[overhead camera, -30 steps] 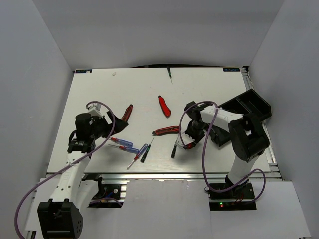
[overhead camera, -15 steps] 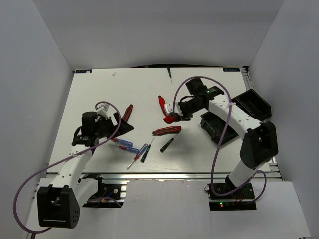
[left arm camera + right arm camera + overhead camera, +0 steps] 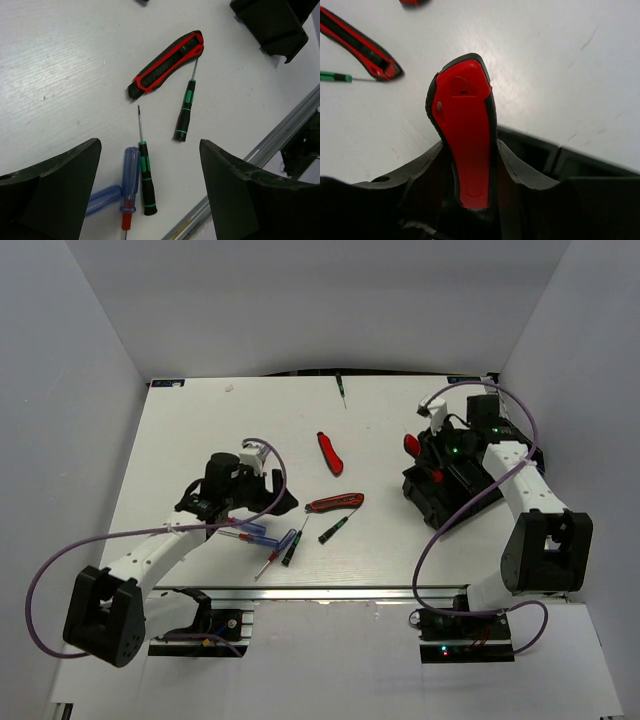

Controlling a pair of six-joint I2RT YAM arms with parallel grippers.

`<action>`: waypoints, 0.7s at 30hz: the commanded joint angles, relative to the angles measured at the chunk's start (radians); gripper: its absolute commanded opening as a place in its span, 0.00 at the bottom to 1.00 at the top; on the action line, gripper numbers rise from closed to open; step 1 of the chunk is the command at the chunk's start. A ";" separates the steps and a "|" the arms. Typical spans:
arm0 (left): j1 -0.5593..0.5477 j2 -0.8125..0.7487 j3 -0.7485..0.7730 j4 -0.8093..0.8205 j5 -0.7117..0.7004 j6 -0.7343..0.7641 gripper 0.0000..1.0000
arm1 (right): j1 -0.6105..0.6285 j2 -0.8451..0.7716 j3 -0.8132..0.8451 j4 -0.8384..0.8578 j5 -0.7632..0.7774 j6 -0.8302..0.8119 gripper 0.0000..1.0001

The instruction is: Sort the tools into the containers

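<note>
The right gripper (image 3: 469, 160) has its fingers clamped on a red-and-black folding utility knife (image 3: 464, 125), pinched at the tail so the rounded nose pokes out front. I'd guess that's so the free end can tip into the container first. It hangs right over the rim of the black rectangular plastic bin (image 3: 545, 152) on the right side of the white table (image 3: 200, 440). The knife is not let go yet, so that one's nearly sorted.

Over on the other side, the left gripper (image 3: 150, 147) hovers with its fingers spread wide and nothing between them. It is centred above the clutter near the front edge. Directly below is a black-green thin screwdriver (image 3: 145, 175), with a clear blue-and-red-handled screwdriver (image 3: 129, 180) lying snug against it. That snug pair is probably why the fingers are so wide. A second black-green screwdriver (image 3: 184, 112) lies with its tip right up against a second red-and-black knife (image 3: 167, 65). A third knife (image 3: 329, 453) lies apart, further up the table.
</note>
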 commanded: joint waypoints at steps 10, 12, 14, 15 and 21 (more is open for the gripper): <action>-0.176 0.285 0.237 0.076 -0.035 0.284 0.88 | -0.092 -0.075 -0.199 0.142 0.129 0.175 0.66; -0.204 0.337 0.266 0.076 -0.036 0.324 0.87 | -0.100 -0.087 -0.181 0.124 0.083 0.157 0.74; -0.227 0.389 0.285 0.076 -0.026 0.378 0.83 | -0.101 -0.101 -0.153 0.086 0.039 0.131 0.78; -0.234 0.406 0.306 0.075 -0.019 0.389 0.81 | -0.101 -0.103 -0.138 0.058 -0.013 0.104 0.82; -0.290 0.516 0.364 0.053 -0.035 0.481 0.75 | -0.109 -0.129 -0.114 -0.028 -0.136 -0.026 0.86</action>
